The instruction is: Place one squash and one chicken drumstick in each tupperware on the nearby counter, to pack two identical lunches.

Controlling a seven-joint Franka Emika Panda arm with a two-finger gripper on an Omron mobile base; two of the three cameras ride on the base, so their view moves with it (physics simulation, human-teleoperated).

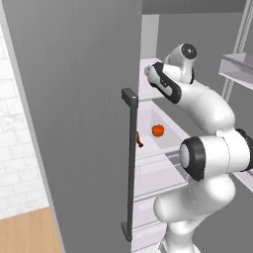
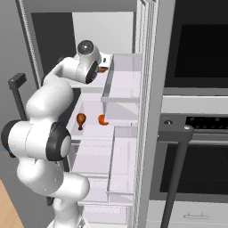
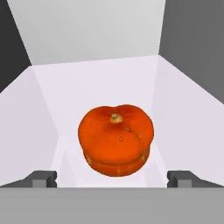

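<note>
One squash (image 3: 116,139), orange-red and glossy with a small stem, sits on the upper fridge shelf (image 3: 175,105). It lies just ahead of my open gripper (image 3: 112,179), with one fingertip (image 3: 43,178) on each side of it and neither touching it. An orange edge of this squash (image 2: 102,70) shows beside the hand. On the shelf below lie a second squash (image 1: 157,130) (image 2: 103,120) and a brown chicken drumstick (image 2: 81,119) (image 1: 139,140), the latter partly behind the door edge in the left base view. The tupperware and the counter are out of view.
The open grey fridge door (image 1: 74,123) with its dark vertical handle (image 1: 131,163) stands close on the arm's left. Door bins (image 2: 122,84) hang on the right, beside a black oven (image 2: 196,147) with a bar handle (image 2: 176,178).
</note>
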